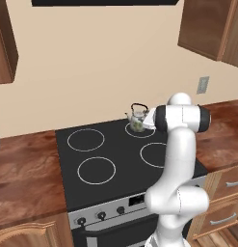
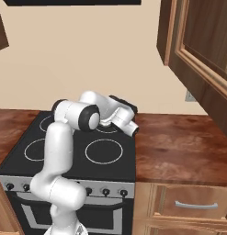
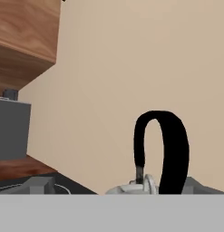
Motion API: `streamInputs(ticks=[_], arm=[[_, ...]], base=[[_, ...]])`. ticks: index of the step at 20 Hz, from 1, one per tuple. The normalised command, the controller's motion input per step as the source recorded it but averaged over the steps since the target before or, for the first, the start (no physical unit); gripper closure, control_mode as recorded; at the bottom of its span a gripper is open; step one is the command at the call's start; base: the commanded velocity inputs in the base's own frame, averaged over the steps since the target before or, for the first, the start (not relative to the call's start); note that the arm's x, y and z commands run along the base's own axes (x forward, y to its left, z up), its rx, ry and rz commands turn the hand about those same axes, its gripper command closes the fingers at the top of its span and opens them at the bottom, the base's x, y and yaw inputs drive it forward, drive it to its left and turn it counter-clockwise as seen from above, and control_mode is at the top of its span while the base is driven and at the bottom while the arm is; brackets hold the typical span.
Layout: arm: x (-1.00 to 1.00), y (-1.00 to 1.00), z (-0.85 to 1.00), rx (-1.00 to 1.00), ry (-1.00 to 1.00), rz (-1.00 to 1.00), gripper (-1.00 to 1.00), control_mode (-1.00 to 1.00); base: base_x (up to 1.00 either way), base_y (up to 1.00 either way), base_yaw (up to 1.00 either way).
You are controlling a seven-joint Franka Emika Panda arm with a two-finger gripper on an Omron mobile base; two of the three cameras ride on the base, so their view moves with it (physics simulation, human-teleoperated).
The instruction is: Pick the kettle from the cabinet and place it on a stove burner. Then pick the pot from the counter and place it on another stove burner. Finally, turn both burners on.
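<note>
Standing on a back burner (image 1: 140,130), the kettle (image 1: 137,117) is half hidden by the arm, claw (image 3: 115,186) apart.

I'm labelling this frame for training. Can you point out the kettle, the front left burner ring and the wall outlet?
kettle (image 1: 138,123): left base view, on its leaf-printed body.
front left burner ring (image 1: 96,158): left base view, on the ring's white outline.
wall outlet (image 1: 203,85): left base view, on the plate's face.

**One kettle, four burners on the range**

One kettle (image 1: 137,118) stands on a cooktop (image 1: 118,159) marked with four burner rings (image 1: 96,170). The range front shows five knobs (image 2: 105,192). One wall outlet (image 1: 203,85) sits above the counter (image 2: 179,147), and two drawer handles (image 1: 233,183) show at right
</note>
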Motion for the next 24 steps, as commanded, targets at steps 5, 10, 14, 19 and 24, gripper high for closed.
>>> streamInputs(ticks=[5,10,14,19,24], arm=[[-0.04,0.0,0.0,0.0,-0.02,0.0,-1.0,-1.0],[-0.01,-0.01,0.0,0.0,-0.03,0.0,-1.0,-1.0],[0.0,-0.09,0.0,0.0,-0.05,0.0,-1.0,-1.0],[0.0,-0.2,0.0,0.0,-0.02,0.0,-1.0,-1.0],[-0.04,-0.16,0.0,0.0,-0.02,0.0,-1.0,-1.0]], base=[[0.0,0.0,0.0],[0.0,0.0,0.0],[0.0,0.0,0.0],[0.0,0.0,0.0],[0.0,0.0,0.0]])
